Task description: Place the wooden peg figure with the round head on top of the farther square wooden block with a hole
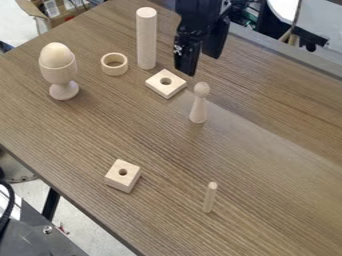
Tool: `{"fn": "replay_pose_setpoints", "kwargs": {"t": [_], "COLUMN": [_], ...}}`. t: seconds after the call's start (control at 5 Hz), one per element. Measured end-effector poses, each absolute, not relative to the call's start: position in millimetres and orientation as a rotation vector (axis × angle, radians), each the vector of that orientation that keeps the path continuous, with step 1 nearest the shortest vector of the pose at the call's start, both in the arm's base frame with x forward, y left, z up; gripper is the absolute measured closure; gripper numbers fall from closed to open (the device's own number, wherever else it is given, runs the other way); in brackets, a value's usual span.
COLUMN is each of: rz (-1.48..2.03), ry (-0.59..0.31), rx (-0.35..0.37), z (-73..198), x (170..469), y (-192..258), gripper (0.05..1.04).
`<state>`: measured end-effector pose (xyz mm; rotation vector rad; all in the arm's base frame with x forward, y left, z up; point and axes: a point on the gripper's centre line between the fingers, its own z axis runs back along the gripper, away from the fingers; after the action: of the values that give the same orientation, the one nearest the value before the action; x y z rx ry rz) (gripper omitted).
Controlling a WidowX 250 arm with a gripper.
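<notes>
- Black gripper (200, 64) is hanging over the far part of the wood-grain table (267, 170), coming in from the view's top edge, right of centre.
- Its fingers are standing released and apart, tips pointing down, with table surface showing in the gap.
- Flat square block (175, 84), pale wood, is lying near the gripper, just below and left of it in the view; a round hole is showing in its upper face.
- Peg figure (199, 106), round-headed and flaring toward its base, is standing upright below the gripper in the view, right of the flat square block.
- Tall cylinder (147, 40) is standing on end left of the gripper, near the flat square block.
- Wooden ring (115, 72) is resting on the table left of the tall cylinder.
- Footed cup (62, 74) is standing farther left, with a wooden egg (56, 53) sitting in its mouth, rounded end up.
- Thicker holed block (119, 181) is resting well apart from these, at lower left of the table, hole facing up.
- Slim peg (210, 198) is standing upright at lower right of the thicker holed block, well apart from the gripper.
</notes>
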<state>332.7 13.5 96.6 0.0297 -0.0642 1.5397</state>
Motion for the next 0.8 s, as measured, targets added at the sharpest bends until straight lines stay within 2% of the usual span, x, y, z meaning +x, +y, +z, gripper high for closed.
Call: {"fn": "replay_pose_setpoints", "kwargs": {"t": [0.2, 0.8], "rz": [1.540, 1.529], "ry": [-0.032, -0.020], "rx": [0.060, 0.085], "z": [84.6, 79.1], "x": [329.0, 323.1], "y": [14.0, 11.2], "gripper": [0.084, 0.084]}}
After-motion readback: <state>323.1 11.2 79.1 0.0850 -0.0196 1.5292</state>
